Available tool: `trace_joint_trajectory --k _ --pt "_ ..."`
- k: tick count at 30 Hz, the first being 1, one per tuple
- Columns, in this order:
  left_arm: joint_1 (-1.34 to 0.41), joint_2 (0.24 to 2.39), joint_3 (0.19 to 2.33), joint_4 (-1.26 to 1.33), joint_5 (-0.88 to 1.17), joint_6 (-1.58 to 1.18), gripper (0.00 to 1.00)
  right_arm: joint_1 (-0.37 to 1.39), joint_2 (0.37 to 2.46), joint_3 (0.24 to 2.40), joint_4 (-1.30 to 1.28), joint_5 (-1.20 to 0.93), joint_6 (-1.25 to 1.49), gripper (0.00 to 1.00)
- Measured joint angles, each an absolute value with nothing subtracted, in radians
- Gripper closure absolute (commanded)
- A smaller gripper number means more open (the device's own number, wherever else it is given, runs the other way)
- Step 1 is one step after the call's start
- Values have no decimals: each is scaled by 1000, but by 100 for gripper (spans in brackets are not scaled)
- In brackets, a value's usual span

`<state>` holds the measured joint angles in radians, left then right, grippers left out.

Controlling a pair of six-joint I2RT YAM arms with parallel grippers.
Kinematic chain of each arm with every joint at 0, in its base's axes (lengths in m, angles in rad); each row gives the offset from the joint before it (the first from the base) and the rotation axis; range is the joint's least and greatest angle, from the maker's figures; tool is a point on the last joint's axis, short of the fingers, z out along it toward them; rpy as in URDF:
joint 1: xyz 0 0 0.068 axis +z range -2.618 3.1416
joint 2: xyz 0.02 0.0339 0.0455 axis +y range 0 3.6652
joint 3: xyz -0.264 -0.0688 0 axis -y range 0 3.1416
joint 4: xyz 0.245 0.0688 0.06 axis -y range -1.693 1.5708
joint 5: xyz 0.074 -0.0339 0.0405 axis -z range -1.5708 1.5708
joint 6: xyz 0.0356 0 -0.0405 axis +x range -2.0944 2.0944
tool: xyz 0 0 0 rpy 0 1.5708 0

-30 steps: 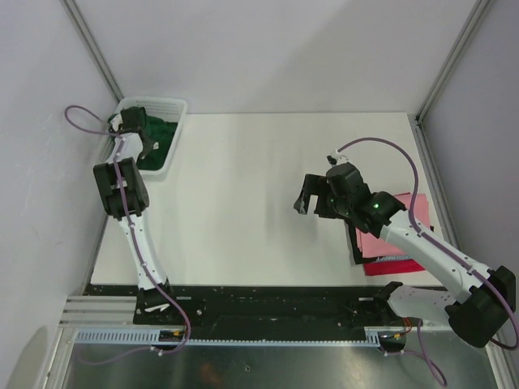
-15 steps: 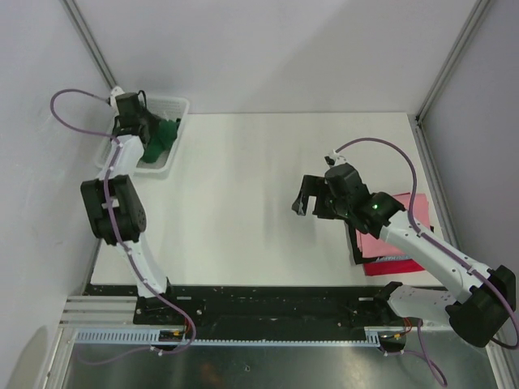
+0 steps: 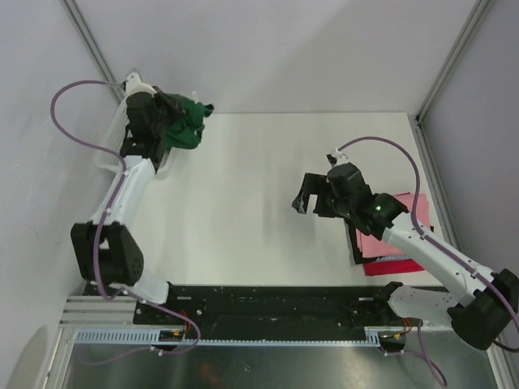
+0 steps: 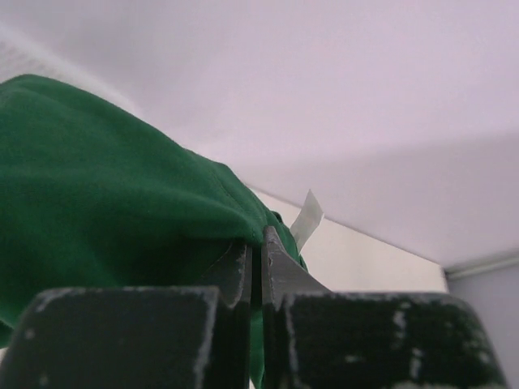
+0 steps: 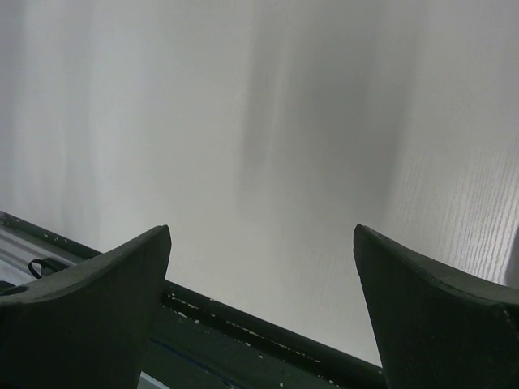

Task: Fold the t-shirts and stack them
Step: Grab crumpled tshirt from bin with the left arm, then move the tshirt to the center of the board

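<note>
My left gripper (image 3: 168,121) was raised at the far left corner of the table (image 3: 243,203), and its jaws were pinched together on a fold of the dark green t-shirt (image 3: 188,127). In the left wrist view the two fingers (image 4: 280,275) met with only a thin slit between them, the green cloth (image 4: 105,186) caught at their tips and bulging up and to the left above them. A small pale tag (image 4: 306,219) stuck out of the cloth just beyond the fingertips. From above, the shirt hung bunched from that gripper, lifted off the tabletop. My right gripper (image 3: 306,195) hovered over the bare middle of the table, right of centre, with its jaws spread wide and nothing between them. Its wrist view showed the white surface and the table's dark front edge between the two dark fingers (image 5: 97,284). The pink t-shirt (image 3: 377,241) lay folded near the right edge of the table, partly hidden under my right arm. It rested on the red t-shirt (image 3: 396,264), whose edge showed along its near side.
</note>
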<state>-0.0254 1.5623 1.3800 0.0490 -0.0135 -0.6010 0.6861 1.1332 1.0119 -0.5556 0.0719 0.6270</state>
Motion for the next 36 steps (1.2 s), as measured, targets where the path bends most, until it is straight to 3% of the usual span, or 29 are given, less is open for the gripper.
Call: trace_joint_trajectory --k 8,15,16,17,19,21,23,29,36 --pt "-258 1273 1370 82 25 -566 100 639 1033 1012 -555 97 627 1" --pt "-478 1142 1195 107 33 -575 100 585 986 1012 -559 100 635 1" --pt "-499 1151 1164 101 32 -577 97 585 985 1012 -563 101 636 1" --pt "-516 1167 1129 93 35 -581 88 585 985 1012 -569 104 636 1" --pt "-537 1213 1071 67 45 -593 58 585 987 1012 -579 109 639 1" --pt "-544 1274 1029 24 64 -600 20 585 992 1012 -586 113 642 1" --pt "-544 1340 1009 -47 77 -610 5 588 1002 1011 -596 116 647 1" --pt "-530 1303 1009 -226 56 -582 1 633 1030 983 -611 131 655 1" --pt "-454 1042 922 -337 -32 -566 5 756 1149 962 -599 160 655 4"
